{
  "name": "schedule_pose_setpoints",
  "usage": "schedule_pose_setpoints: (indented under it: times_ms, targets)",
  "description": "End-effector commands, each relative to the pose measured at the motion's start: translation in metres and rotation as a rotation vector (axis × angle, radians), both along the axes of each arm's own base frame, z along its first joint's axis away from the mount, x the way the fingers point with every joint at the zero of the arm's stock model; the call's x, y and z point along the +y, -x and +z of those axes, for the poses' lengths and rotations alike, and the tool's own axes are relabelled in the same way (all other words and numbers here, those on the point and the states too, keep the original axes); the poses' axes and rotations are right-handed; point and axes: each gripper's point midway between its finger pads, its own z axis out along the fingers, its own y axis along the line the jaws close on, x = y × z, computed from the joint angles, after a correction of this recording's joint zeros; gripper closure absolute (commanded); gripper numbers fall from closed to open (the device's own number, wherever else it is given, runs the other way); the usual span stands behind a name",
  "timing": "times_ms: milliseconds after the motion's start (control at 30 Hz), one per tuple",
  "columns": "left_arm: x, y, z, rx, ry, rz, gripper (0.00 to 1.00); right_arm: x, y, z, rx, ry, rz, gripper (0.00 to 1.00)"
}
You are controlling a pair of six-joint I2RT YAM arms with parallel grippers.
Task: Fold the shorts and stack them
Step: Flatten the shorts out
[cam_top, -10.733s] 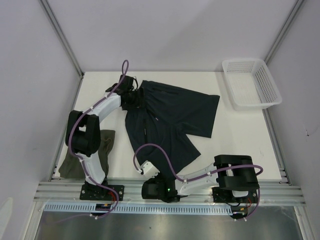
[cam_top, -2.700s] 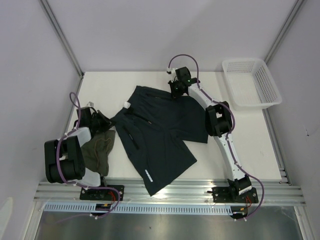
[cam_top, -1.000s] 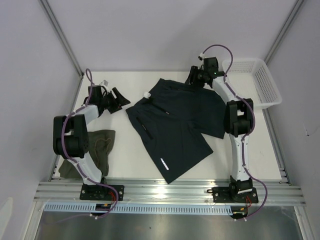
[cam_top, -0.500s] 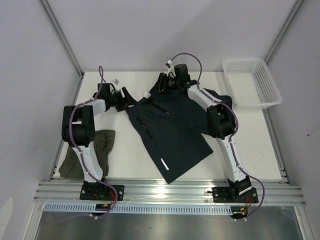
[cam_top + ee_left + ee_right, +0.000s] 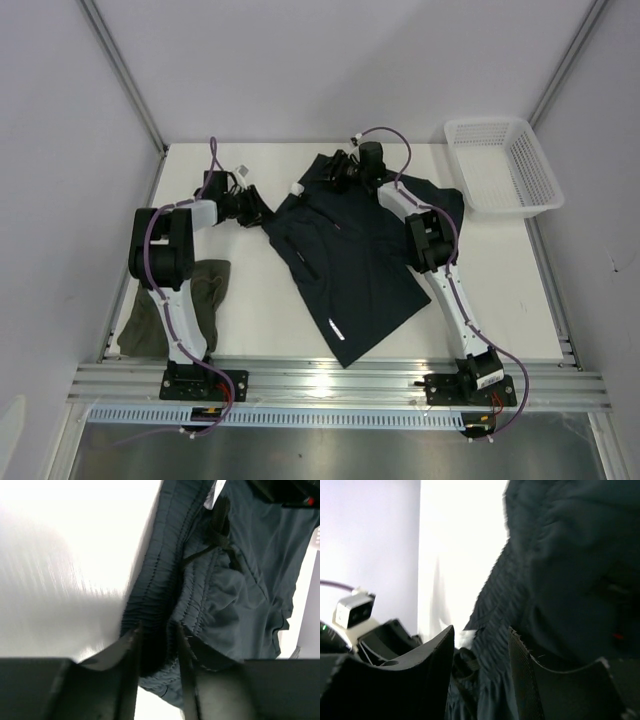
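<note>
Olive-green shorts are lying crumpled on the counter, back by the left arm's base. That's well to the near side of the left jaws and apart from the other pair. The dark navy shorts are spreading out from both sets of jaws toward the near edge, with one leg pointing at the rail. The left jaws are pinching the gathered waistband at its left corner, cloth squeezed right between them. The right jaws are part open over the same shorts further along, nothing filling the gap. The white basket is sitting off to the right of the right jaws, well apart.
</note>
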Motion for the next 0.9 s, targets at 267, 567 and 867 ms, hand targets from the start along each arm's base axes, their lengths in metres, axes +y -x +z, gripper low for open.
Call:
schedule_pose_setpoints:
  times_ms: [267, 567, 867]
  targets:
    - [0.006, 0.037, -0.006, 0.072, -0.111, -0.068, 0.98, -0.015, -0.009, -0.036, 0.067, 0.092, -0.094, 0.51]
    - [0.048, 0.04, 0.0, 0.085, -0.345, 0.04, 1.0, -0.019, -0.007, -0.044, 0.076, 0.131, -0.1, 0.52]
    - [0.065, 0.045, 0.021, 0.042, -0.371, 0.101, 0.89, -0.027, -0.008, -0.05, 0.087, 0.156, -0.123, 0.52]
